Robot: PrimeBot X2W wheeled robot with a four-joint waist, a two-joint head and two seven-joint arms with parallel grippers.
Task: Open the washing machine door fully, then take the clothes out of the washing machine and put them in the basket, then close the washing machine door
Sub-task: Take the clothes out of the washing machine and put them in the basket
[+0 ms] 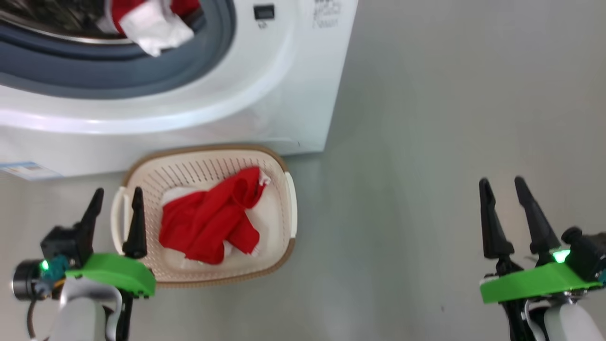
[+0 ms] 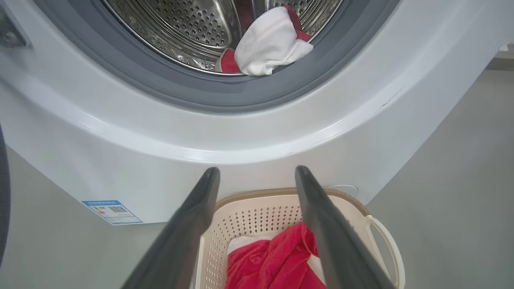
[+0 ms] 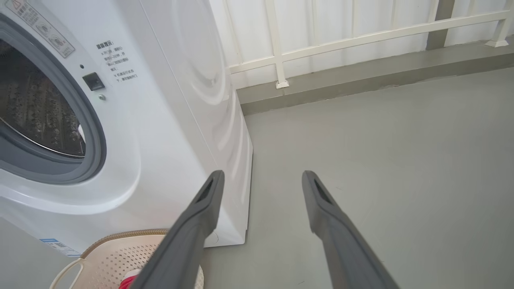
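Head view, left gripper (image 1: 118,190) spread, empty, by basket (image 1: 208,149), right gripper (image 1: 501,180) spread

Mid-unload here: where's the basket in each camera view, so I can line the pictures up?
Head view: basket lower left of centre, just in front of the washing machine.
Left wrist view: bottom centre, partly behind the left gripper and its fingers.
Right wrist view: bottom left corner, cut off by the picture's edge.
Shared landmark: the washing machine's blue label, to the basket's left in all three.
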